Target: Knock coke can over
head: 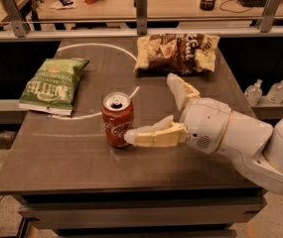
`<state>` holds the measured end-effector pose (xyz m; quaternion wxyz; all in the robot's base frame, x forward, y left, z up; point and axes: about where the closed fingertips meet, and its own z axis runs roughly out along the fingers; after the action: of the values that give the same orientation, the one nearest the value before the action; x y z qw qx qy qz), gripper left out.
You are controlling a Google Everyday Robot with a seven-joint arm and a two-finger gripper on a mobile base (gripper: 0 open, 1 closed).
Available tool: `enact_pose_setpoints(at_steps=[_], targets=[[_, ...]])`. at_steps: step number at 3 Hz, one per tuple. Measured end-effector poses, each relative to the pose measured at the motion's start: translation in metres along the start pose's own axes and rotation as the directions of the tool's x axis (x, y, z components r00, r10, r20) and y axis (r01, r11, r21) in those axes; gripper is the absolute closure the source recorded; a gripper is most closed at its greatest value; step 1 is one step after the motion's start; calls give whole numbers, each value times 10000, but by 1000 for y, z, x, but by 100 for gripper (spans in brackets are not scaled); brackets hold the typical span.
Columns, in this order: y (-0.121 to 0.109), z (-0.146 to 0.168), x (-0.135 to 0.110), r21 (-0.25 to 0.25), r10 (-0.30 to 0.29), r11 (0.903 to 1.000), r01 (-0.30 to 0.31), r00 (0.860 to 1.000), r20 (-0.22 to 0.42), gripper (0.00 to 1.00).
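End effector (151, 108) is spread wide apart, its lower finger (156, 135) in front of the right side of the can (117, 125), which stands upright near the front middle of the worktop (56, 157). Contact doesn't look made yet; the next move likely calls for a firm leftward push to tip it.

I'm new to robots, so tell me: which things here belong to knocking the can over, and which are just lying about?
In the job: coke can, upright; gripper, open, one finger at the can's side.
Lying about: green bag, brown bag.
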<state>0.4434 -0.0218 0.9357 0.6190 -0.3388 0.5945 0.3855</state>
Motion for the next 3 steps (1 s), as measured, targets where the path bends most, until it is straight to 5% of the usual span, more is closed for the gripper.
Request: enact_pose_setpoints(at_steps=[3], targets=[[3,33,38,-1449,-54,9894,-72,9962,-866,0]])
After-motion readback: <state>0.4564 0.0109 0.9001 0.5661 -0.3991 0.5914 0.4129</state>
